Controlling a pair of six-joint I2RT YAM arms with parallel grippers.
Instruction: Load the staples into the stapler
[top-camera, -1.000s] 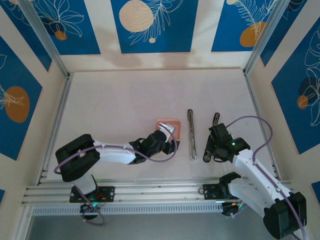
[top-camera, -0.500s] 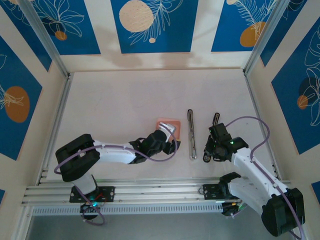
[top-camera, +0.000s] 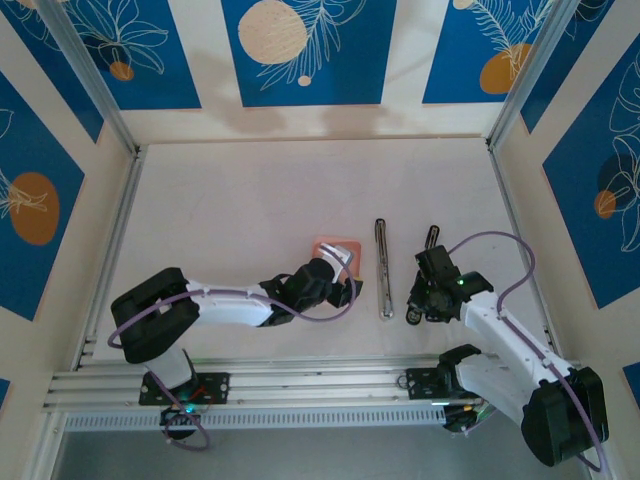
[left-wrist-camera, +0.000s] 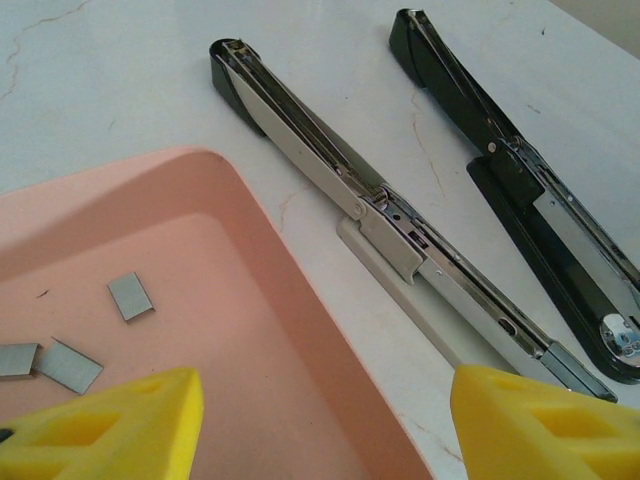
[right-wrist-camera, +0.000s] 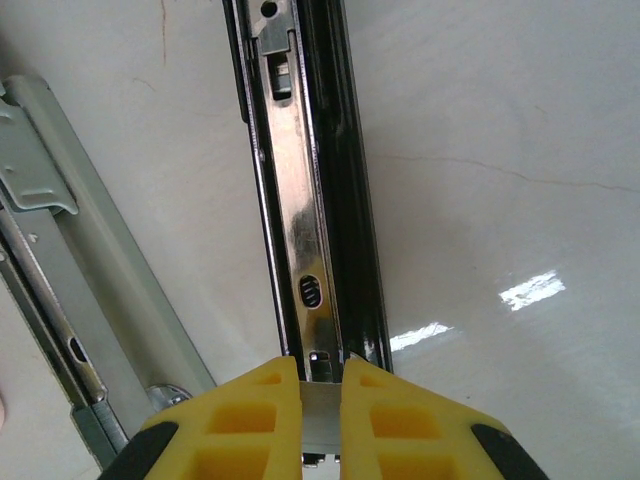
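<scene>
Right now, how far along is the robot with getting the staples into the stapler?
Opened up already: the black stapler lies with its channel exposed. In hand: the right claw is pinched shut on what looks like a staple strip at that channel's end. The left claw hangs open over the pink tray, where three more strips lie. Left: seating the strip and closing the stapler.

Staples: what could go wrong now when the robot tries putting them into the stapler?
1. The right gripper pinches a small grey staple strip at the near end of the narrow channel of the open black stapler; if tilted, the strip might jam or fall onto the white table.
2. The left gripper hangs open over the pink plastic tray; its wide yellow fingers might shove the tray rather than catch the tiny flat strips lying inside.
</scene>
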